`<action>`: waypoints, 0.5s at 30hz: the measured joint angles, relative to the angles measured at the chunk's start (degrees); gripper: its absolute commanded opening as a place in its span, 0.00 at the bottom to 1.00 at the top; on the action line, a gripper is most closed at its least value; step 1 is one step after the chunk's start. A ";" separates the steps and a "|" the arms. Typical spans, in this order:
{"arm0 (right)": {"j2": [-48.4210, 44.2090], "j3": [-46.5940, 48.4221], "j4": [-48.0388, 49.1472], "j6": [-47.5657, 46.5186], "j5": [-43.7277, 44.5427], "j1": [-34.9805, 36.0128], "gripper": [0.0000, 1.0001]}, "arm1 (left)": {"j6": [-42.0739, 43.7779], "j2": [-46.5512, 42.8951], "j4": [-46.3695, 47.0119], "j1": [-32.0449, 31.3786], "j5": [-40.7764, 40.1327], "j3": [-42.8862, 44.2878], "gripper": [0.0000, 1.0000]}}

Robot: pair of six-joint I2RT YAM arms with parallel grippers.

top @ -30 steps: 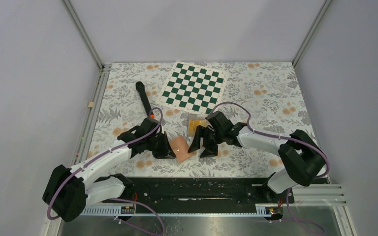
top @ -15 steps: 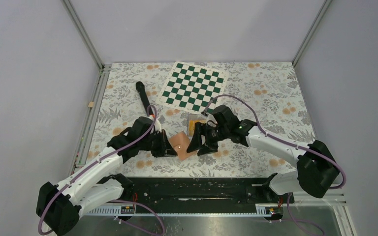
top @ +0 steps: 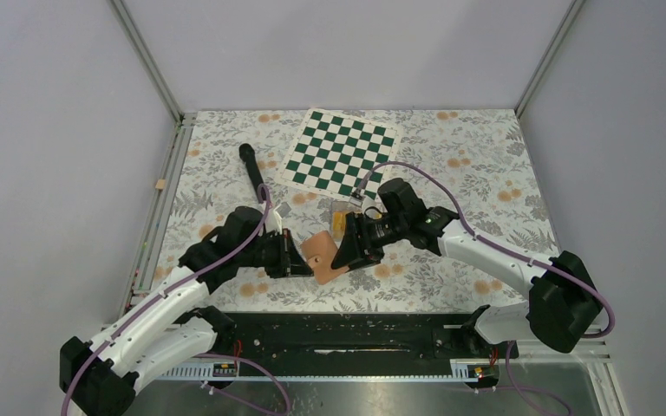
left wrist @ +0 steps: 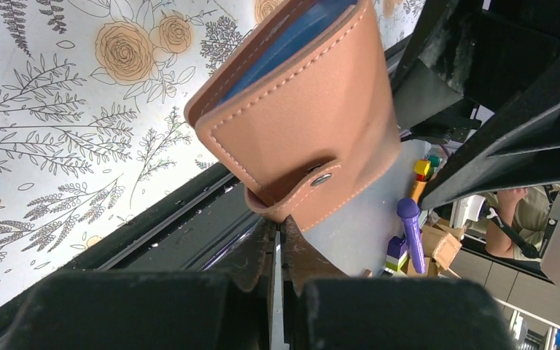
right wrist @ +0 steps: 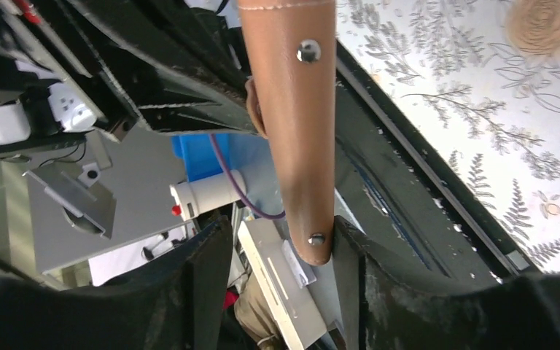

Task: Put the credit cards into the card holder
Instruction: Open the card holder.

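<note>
The tan card holder [top: 322, 254] is lifted and tilted off the table between my two grippers. My left gripper [top: 297, 263] is shut on its lower edge by the snap tab; in the left wrist view [left wrist: 278, 230] the holder [left wrist: 313, 109] hangs from the fingertips with its blue inner pocket showing. My right gripper [top: 348, 254] is open around the holder's folded edge [right wrist: 295, 124], which rests against one finger [right wrist: 346, 251]; its jaw midpoint is just left of the folded edge. The yellow-orange credit cards [top: 340, 217] lie on the table behind the right gripper, partly hidden.
A green-white chessboard [top: 342, 153] lies at the back. A black stick-like object [top: 253, 173] lies at the back left. The black base rail [top: 338, 334] runs along the near edge. The floral table cover [top: 468, 191] shows on the right.
The card holder has risen higher off the table. The left gripper has risen with it. The right gripper has partly closed around its folded edge.
</note>
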 measured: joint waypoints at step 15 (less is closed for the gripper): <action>0.17 -0.79 5.27 2.73 -5.22 0.98 0.00 | 0.46 -0.57 -0.33 0.00 0.46 0.17 0.45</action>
